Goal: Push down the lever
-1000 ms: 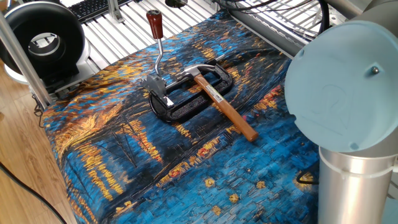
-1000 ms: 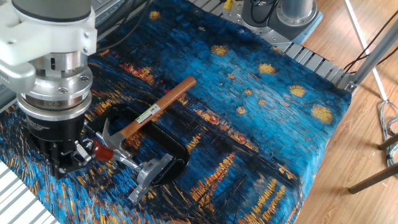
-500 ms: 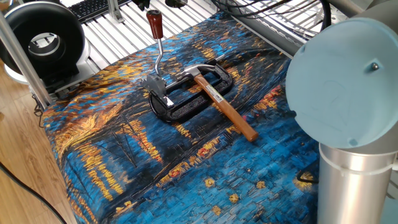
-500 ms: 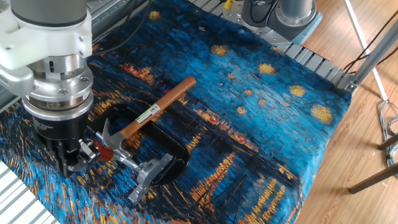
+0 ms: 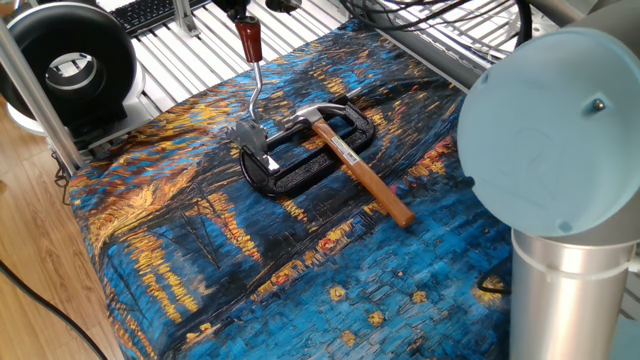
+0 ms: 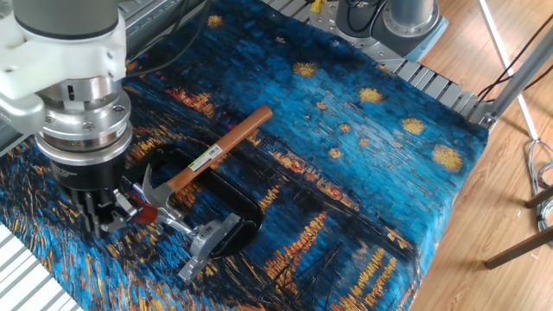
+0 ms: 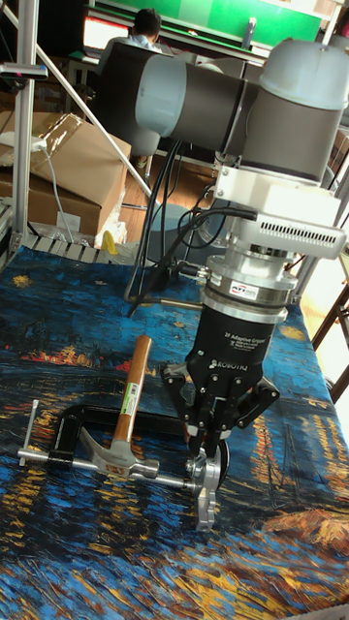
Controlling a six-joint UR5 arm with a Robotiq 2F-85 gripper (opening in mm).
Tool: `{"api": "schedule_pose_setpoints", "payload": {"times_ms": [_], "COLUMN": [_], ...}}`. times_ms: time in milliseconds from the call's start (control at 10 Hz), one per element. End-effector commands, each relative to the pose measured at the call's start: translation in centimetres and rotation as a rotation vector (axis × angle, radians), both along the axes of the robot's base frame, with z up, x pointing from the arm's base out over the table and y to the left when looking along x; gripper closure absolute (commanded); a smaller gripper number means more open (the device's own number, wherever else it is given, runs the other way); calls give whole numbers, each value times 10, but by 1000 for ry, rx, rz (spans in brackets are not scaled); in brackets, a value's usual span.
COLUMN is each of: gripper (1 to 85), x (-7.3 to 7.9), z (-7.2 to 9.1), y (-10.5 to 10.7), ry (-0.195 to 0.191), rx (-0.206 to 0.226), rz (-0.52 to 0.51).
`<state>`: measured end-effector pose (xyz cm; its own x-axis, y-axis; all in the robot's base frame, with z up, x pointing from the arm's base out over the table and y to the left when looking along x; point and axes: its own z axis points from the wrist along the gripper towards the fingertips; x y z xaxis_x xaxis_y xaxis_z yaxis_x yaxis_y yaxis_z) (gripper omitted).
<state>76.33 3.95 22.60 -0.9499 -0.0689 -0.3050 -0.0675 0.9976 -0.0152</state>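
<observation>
The black tool (image 7: 209, 448) sits closed right over the dark red rubbery knob of the thin silver lever (image 5: 253, 72), so I'd press straight down, slowly.

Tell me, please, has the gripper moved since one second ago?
Yes. In the other fixed view the gripper has come down and slightly right, measured against the hammer, which has not shifted. It now sits by the lever's red end.
</observation>
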Motion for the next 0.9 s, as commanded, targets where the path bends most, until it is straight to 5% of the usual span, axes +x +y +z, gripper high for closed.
{"api": "schedule_pose_setpoints", "payload": {"times_ms": [0, 300, 600, 800], "gripper": [643, 647, 647, 647], "x": [-15, -22, -17, 1], "z": [-3, -1, -2, -8], "y": [0, 13, 23, 23], "ry": [63, 117, 102, 47], "rx": [6, 4, 44, 48], "rz": [-33, -66, -70, -54]}}
